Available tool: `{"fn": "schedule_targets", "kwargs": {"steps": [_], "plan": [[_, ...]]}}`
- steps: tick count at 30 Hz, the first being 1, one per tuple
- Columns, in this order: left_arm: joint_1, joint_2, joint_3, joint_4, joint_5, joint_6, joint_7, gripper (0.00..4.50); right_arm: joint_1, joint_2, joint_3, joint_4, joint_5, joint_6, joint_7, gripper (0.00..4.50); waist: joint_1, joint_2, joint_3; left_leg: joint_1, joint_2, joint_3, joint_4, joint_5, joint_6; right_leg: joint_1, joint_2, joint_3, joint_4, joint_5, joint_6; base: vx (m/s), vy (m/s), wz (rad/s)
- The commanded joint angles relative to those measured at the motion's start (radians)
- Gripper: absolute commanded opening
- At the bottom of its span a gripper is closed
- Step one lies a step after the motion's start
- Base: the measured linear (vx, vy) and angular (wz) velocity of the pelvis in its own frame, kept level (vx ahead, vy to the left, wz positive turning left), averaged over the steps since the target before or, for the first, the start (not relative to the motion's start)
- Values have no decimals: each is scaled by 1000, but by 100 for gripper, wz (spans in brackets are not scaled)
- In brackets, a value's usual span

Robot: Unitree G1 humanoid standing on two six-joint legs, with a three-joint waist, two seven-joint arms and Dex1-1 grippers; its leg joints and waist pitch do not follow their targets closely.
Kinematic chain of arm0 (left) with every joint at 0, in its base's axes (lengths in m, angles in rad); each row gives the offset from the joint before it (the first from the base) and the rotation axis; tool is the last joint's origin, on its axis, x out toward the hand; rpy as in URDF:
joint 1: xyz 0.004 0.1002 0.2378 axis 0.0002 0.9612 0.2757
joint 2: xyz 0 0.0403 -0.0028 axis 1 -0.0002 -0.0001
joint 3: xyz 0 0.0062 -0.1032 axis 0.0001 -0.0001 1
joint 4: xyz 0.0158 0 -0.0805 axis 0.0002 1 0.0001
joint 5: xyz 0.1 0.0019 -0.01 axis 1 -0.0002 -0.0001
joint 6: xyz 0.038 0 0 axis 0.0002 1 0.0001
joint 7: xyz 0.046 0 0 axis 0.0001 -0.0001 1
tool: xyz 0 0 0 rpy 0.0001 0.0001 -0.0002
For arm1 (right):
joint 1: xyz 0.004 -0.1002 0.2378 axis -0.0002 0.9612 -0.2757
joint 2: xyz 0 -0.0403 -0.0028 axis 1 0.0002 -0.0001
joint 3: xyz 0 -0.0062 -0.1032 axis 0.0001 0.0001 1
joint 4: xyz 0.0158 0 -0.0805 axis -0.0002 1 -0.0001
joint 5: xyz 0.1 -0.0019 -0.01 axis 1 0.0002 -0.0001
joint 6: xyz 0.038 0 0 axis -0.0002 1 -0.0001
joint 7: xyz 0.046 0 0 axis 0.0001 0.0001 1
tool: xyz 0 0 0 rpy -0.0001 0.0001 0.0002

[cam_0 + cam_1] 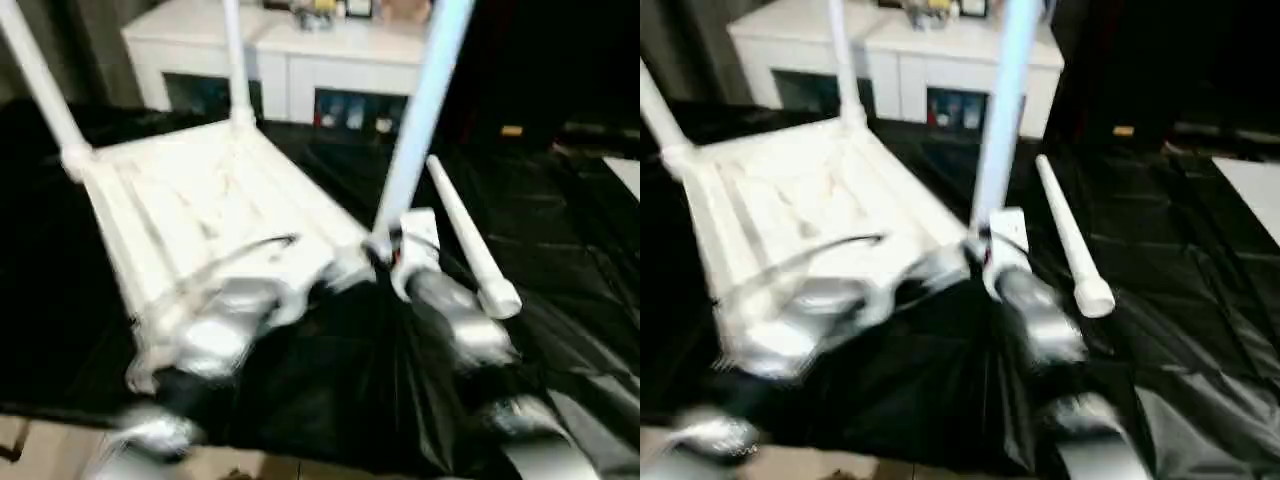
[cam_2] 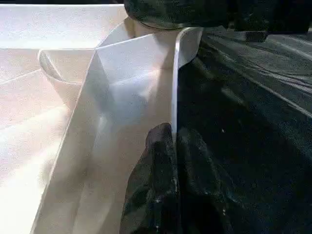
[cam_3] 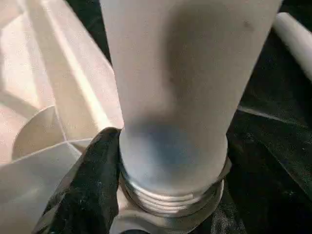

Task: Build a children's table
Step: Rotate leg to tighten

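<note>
The table top (image 1: 200, 215) lies upside down in the left half of the head views, on a surface draped in glossy black sheeting (image 1: 560, 260). Two legs (image 1: 40, 85) are already stood up in its far corners, toward the upper left of the frame. A third leg (image 1: 420, 110) rises at the near right corner, its threaded collar seated at the round socket, as is seen in the right wrist view (image 3: 170, 195). A fourth leg (image 1: 470, 240) is left lying on the sheeting just right of centre.

The right claw (image 3: 165, 170) is wrapped around the base of the third leg, with one black finger (image 3: 87, 180) pressed beside the thread. The left claw (image 2: 173, 180) is pinched shut on the thin upright edge of the top's rim (image 2: 175, 83), near the same corner.

The leg is judged to be mid-way through being screwed in. It should be kept dead upright so the threads are not crossed, while the top is held steady against turning.

Smooth matte white plastic is seen throughout: a ribbed underside, tapered tubes, ridged collars. A white cabinet (image 1: 290, 60) with glass doors is seen along the upper edge.
</note>
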Motion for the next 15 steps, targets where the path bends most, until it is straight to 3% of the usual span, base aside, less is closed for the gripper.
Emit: {"fn": "schedule_targets", "kwargs": {"steps": [1,2,3,4,6,8,11,12,15], "plan": [[-30,-33,1,17,2,-44,76,0,22,51,37,73,12,-1,31,272,-12,-2,-45,39,47,-40,-83,-496,-59,0,-57,28,-109,-479,-88,0,0,0],[-27,-30,3,12,0,-42,74,0,20,48,36,67,17,-20,54,272,-12,-4,-45,35,48,-40,-85,-492,-55,3,-58,27,-107,-467,-90,0,0,0],[-18,-10,2,-3,5,-47,62,0,23,33,33,39,25,-47,102,328,-10,-3,-48,32,49,-40,-86,-479,-51,6,-59,28,-104,-443,-94,0,0,0],[-18,-10,2,-3,5,-47,62,0,23,33,33,39,25,-47,102,342,-10,-3,-50,29,50,-40,-87,-465,-48,9,-59,28,-101,-423,-97,0,0,0],[-6,22,1,-21,9,-55,33,0,30,7,21,-3,33,-59,141,347,-7,-6,-52,18,51,-36,-89,-408,-30,16,-59,31,-92,-350,-112,0,0,0],[0,39,-1,-34,15,-59,15,0,32,-6,12,-26,32,-67,153,376,-12,-7,-53,10,50,-36,-89,-379,-21,23,-61,31,-89,-333,-123,0,0,0],[17,73,-3,-65,18,-55,-22,0,42,-42,12,-73,32,-63,184,389,-14,-7,-53,9,52,-34,-87,-359,-13,22,-60,29,-87,-317,-131,0,0,0],[35,113,-12,-96,10,-56,-72,0,66,-89,28,-141,35,-27,249,404,-11,-6,-52,16,52,-33,-84,-373,-9,17,-60,30,-92,-345,-138,0,0,0],[66,184,-28,-139,-11,-70,-165,0,116,-184,65,-256,54,69,402,425,-8,-6,-51,14,53,-29,-84,-345,-2,18,-57,32,-90,-323,-139,0,0,0]]}}
